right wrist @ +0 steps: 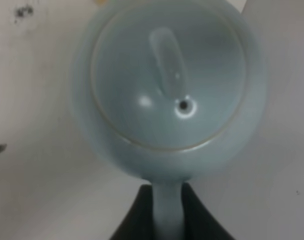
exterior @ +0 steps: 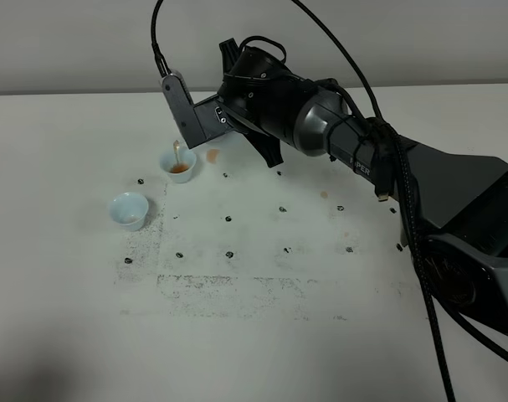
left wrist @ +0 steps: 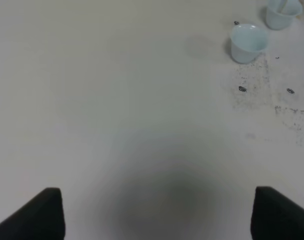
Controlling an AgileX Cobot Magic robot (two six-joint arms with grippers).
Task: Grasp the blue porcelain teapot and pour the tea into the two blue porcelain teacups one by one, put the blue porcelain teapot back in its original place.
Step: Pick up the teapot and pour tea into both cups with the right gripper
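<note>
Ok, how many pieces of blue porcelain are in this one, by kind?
Teapot: 1, the blue porcelain teapot, gripped at its handle by the right pincer.
Teacups: 2, the far teacup with brown tea in it, and the near teacup beside it.
Total: 3.

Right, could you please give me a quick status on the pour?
Left gripper open, off to the side. Right gripper shut on teapot handle, tea streaming into far cup. Near cup stands apart, untouched. Nothing in the way.
</note>
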